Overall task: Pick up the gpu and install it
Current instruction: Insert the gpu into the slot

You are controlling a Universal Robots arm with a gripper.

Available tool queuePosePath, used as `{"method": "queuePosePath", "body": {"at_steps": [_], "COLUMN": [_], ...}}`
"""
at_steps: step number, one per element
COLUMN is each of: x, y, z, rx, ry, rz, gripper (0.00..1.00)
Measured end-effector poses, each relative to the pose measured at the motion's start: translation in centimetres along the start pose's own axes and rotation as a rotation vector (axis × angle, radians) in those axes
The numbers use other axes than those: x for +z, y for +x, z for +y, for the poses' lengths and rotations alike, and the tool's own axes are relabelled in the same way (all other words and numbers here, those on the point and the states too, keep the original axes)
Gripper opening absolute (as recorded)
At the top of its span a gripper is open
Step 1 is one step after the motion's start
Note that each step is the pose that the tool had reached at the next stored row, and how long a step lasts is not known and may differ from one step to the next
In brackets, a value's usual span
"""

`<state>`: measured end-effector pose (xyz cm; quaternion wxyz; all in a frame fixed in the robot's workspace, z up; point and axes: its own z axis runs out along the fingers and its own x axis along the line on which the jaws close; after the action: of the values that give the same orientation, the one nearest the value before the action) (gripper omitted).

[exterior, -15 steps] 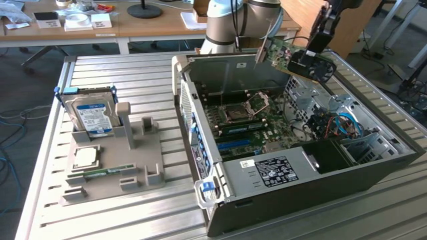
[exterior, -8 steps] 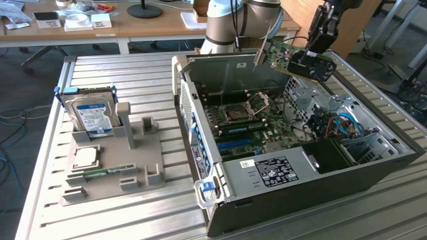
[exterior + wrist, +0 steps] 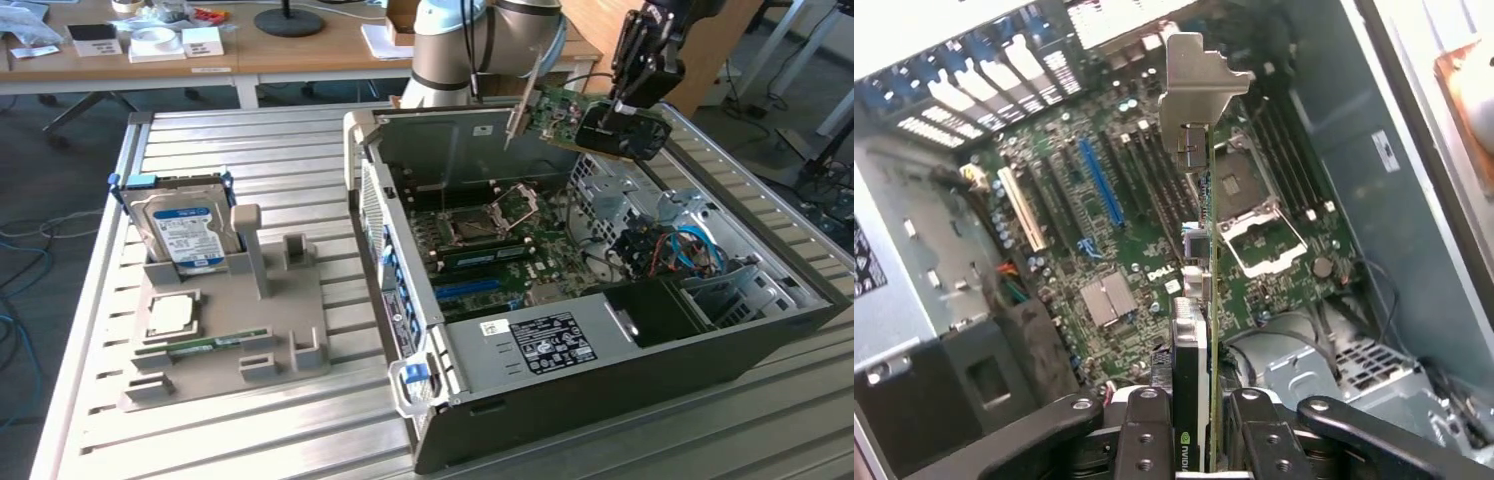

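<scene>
End effector: I have my end effector [image 3: 618, 115] partly closed, clamped on both faces of the gpu [image 3: 561, 108]
Gpu: lifted in the air over the far end of the open computer case [image 3: 601, 370]; silver bracket pointing toward the case's rear wall; not seated in a slot
Surface: case lies on the slatted surface [image 3: 254, 150]; hard drive [image 3: 184, 235] stands well apart, on the exterior view's left

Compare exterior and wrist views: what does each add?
Exterior view: grey parts tray holding a blue-labelled silver hard drive, on a slatted metal table. Wrist view: small green logo, white DELL lettering. Shared: black hand gripping the greenish-brown gpu with silver bracket above the green motherboard in the open dark computer case.
</scene>
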<state>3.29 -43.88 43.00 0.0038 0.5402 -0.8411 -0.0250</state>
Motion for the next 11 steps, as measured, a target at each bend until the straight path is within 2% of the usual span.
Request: {"method": "queuePosePath", "body": {"at_steps": [11], "x": [0.1], "y": [0.0], "z": [0.0], "rx": [-0.197], "ry": [-0.0041], "rz": [0.0091], "gripper": [0.27]}}
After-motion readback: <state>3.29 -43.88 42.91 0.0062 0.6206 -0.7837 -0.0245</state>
